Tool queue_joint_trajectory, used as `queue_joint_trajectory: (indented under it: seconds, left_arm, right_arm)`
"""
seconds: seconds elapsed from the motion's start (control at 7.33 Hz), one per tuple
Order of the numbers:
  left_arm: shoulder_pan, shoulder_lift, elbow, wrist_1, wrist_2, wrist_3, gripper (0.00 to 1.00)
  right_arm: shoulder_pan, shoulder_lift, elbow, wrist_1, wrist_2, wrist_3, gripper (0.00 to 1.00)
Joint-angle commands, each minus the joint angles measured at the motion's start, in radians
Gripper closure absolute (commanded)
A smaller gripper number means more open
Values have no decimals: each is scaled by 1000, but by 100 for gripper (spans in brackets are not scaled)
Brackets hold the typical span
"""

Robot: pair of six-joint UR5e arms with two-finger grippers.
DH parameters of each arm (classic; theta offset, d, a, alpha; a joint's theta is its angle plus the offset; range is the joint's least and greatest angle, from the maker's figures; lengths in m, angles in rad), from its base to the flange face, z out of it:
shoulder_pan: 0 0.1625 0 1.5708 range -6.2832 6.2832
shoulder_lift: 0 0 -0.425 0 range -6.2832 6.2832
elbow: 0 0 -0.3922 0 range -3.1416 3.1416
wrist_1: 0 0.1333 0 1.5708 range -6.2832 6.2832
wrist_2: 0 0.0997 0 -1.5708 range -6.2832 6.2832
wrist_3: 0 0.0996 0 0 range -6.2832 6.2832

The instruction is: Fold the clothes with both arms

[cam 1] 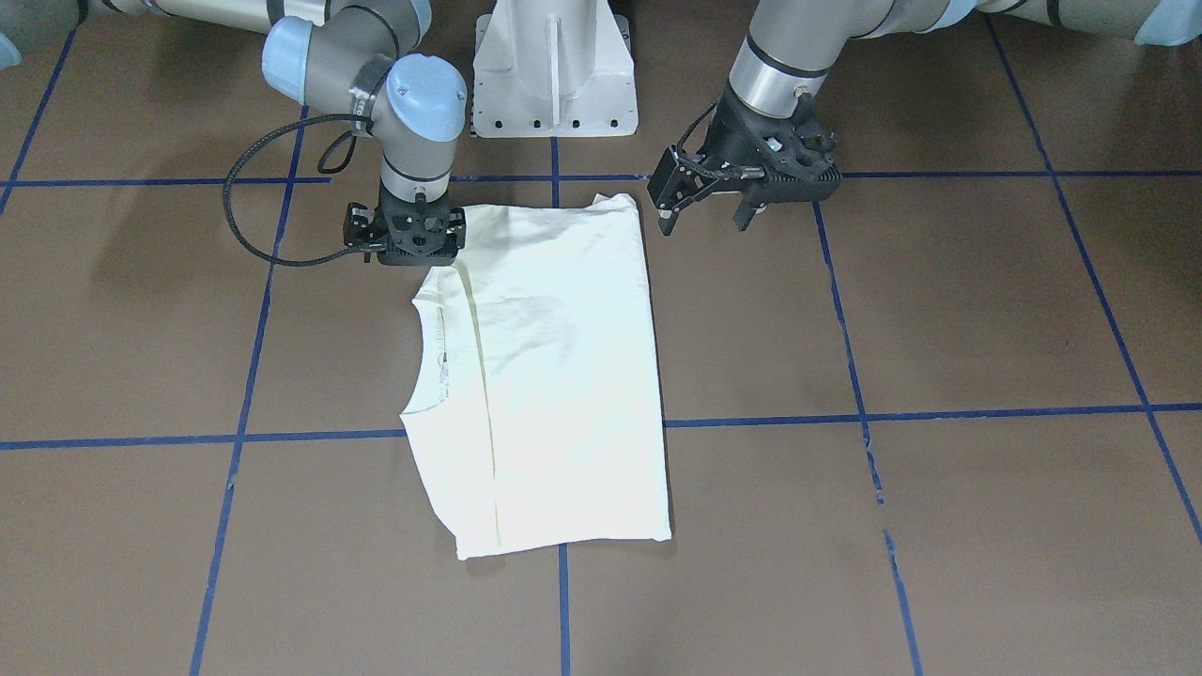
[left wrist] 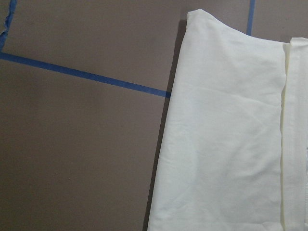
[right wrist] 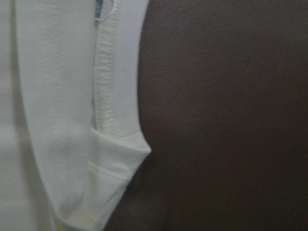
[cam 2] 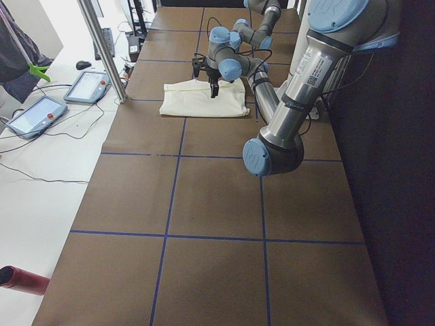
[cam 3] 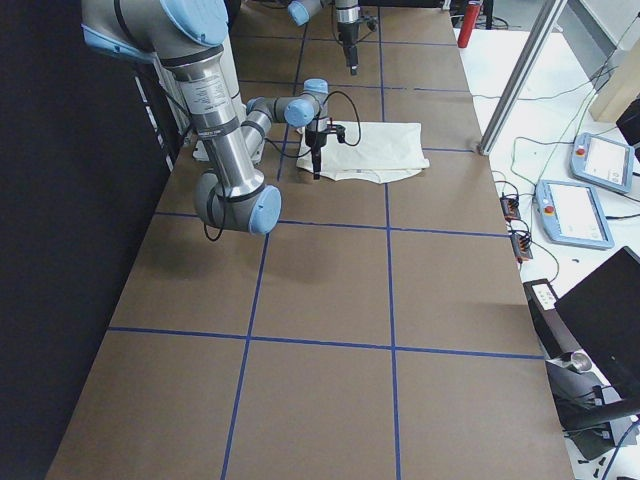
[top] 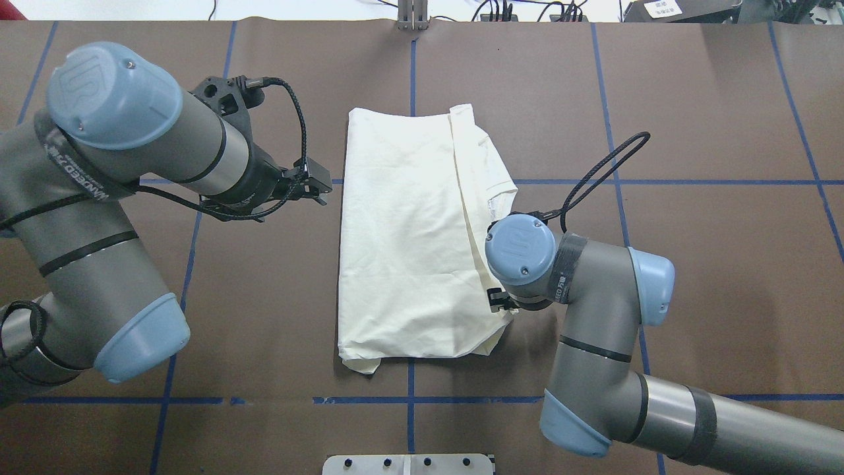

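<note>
Shirt [cam 1: 563, 357] lies folded on bench [cam 1: 939, 310] — right claw [cam 1: 408, 246] down on collar-side corner, grip can't tell; left claw [cam 1: 706, 223] released, hovering beside opposite corner, probably for a paired fold.

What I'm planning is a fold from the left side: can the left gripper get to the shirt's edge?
Probably yes. The left gripper hovers open just beside the shirt, only bare table between them; the right gripper sits at the opposite edge.
</note>
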Motion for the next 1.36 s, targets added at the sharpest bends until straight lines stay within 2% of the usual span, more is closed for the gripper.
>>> queue_joint_trajectory:
  seconds: [0.0,0.14,0.27,0.41,0.82,1.23]
  left_arm:
    - [4,-5,-1,0,-2,-13,0]
    - [4,-5,-1,0,0,-11,0]
    - [6,-5,-1,0,0,-11,0]
    - [4,-5,0,0,0,-8,0]
    - [4,3,6,-5,0,1,0]
    - [7,8,10,-27,0,0,0]
  right_arm:
    - [47,-73,65,-3,3,-48,0]
    - [85,-65,110,-14,35,-56,0]
    - [115,-24,110,-5,102,-56,0]
    - [124,34,92,1,104,-57,0]
    - [124,203,-149,114,110,-54,0]
    - [109,190,-224,113,113,-56,0]
